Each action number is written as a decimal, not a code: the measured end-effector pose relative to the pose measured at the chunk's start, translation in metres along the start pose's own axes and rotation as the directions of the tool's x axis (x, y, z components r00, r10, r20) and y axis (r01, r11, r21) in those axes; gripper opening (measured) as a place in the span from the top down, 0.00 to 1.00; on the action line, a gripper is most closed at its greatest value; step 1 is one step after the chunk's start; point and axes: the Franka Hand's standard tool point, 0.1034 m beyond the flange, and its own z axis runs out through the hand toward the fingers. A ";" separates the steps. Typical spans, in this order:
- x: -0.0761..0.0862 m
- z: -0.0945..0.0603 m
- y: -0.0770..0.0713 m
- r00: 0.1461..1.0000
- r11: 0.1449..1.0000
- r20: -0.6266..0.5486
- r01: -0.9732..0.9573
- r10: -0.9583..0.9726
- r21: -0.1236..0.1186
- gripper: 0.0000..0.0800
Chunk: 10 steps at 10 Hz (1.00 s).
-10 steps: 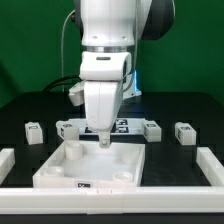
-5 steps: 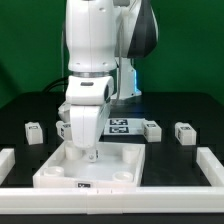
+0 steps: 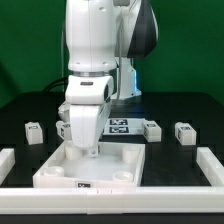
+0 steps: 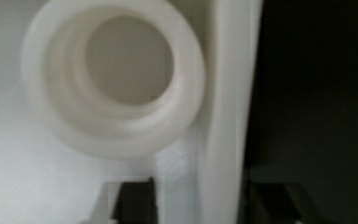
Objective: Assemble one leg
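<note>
My gripper (image 3: 88, 153) is down at the far left corner of the large white square plate (image 3: 120, 166). In the wrist view its two dark fingertips (image 4: 133, 200) straddle the plate's raised rim (image 4: 220, 120), next to a round corner socket (image 4: 123, 80). One finger lies against the rim's outer side and a small gap shows on the inner side, so the jaws stand open. Small white tagged legs lie on the table behind the plate: one at the exterior view's left (image 3: 35, 130), two at its right (image 3: 150, 127) (image 3: 182, 131), and one partly hidden by the arm (image 3: 62, 127).
The marker board (image 3: 122, 124) lies behind the plate, partly hidden by the arm. White rails border the table at the exterior view's left (image 3: 8, 160), right (image 3: 214, 166) and front (image 3: 110, 197).
From one second ago the arm swung toward the exterior view's left and lowered onto the plate's far left corner. It has stayed still over the last half second.
</note>
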 end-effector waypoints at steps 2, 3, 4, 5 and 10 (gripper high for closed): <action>0.000 0.000 0.000 1.000 1.000 0.000 0.000 0.000 -0.001 0.88; 0.000 0.000 0.000 1.000 1.000 0.000 0.000 0.000 -0.001 0.93; 0.000 0.000 0.000 1.000 1.000 0.000 0.000 0.000 -0.001 0.93; 0.000 0.000 0.000 1.000 1.000 0.000 0.000 0.000 -0.001 0.93; 0.000 0.000 0.000 1.000 1.000 0.000 0.001 -0.001 -0.001 0.93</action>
